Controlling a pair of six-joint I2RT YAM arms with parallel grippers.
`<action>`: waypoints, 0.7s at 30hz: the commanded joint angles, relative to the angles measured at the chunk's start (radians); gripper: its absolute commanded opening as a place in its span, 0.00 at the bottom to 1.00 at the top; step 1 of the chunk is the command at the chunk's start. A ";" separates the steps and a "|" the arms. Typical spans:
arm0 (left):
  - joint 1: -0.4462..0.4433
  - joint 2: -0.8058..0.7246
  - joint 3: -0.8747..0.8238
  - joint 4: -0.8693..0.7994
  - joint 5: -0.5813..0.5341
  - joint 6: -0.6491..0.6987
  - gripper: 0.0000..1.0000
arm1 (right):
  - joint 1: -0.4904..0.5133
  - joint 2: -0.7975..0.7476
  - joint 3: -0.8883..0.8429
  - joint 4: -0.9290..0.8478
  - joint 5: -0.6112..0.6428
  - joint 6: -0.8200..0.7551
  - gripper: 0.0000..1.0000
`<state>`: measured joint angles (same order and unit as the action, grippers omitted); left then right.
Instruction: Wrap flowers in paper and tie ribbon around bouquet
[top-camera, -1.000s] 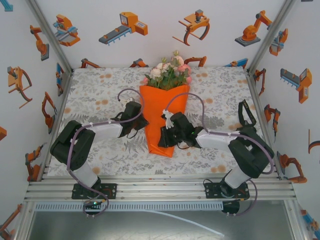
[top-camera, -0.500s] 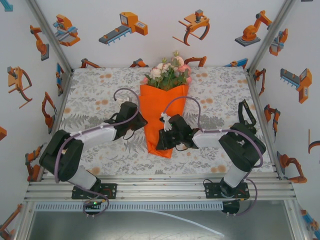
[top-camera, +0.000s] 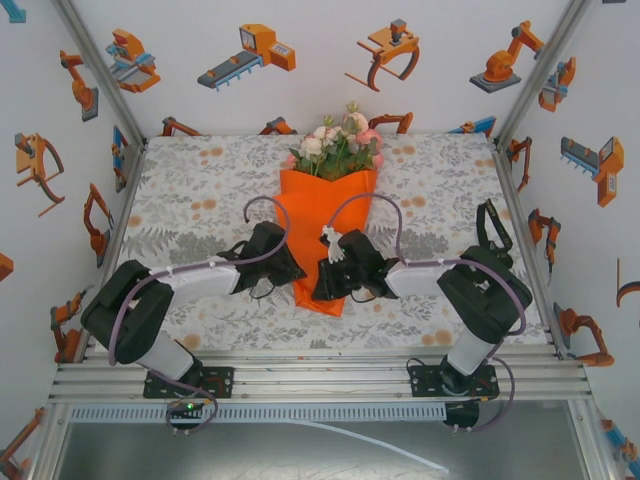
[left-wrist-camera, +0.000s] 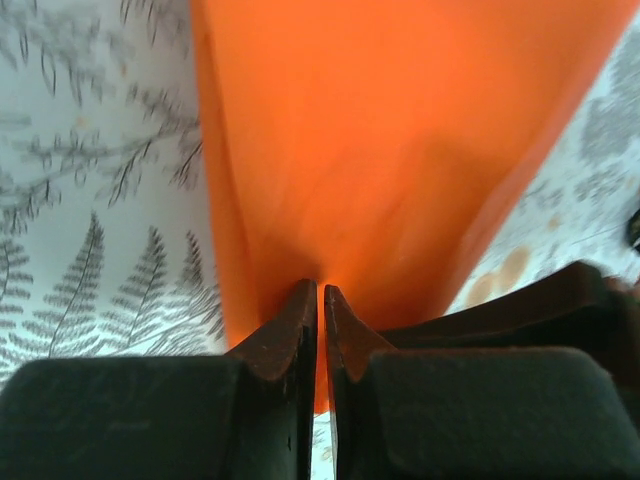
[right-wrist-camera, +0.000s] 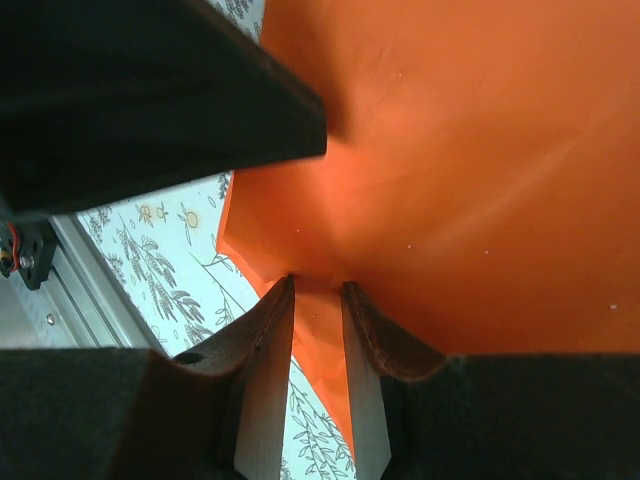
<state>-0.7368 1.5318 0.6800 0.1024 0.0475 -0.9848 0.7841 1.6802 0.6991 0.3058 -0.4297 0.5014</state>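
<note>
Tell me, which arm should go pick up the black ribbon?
Right, probably. The ribbon lies close beside the right arm, far from the left gripper. The left gripper is over the paper, so it can hold that steady.

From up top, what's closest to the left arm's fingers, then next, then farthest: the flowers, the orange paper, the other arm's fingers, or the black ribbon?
1. the orange paper: the left fingers are at its lower left edge.
2. the right fingers: just across the cone's narrow end.
3. the flowers: up at the cone's far, wide end.
4. the black ribbon: way over on the table's right side.
</note>
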 joint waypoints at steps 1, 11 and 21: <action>-0.004 0.005 -0.048 0.032 0.043 -0.034 0.13 | -0.001 -0.038 -0.034 -0.008 0.039 0.005 0.31; 0.006 0.016 -0.098 0.047 0.032 0.014 0.11 | -0.165 -0.076 -0.127 0.185 0.029 0.189 0.33; 0.014 0.008 -0.102 0.052 0.039 0.038 0.10 | -0.359 0.032 -0.095 0.297 -0.022 0.220 0.33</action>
<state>-0.7280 1.5311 0.6121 0.2142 0.0978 -0.9855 0.4683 1.6768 0.5724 0.5480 -0.4362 0.7078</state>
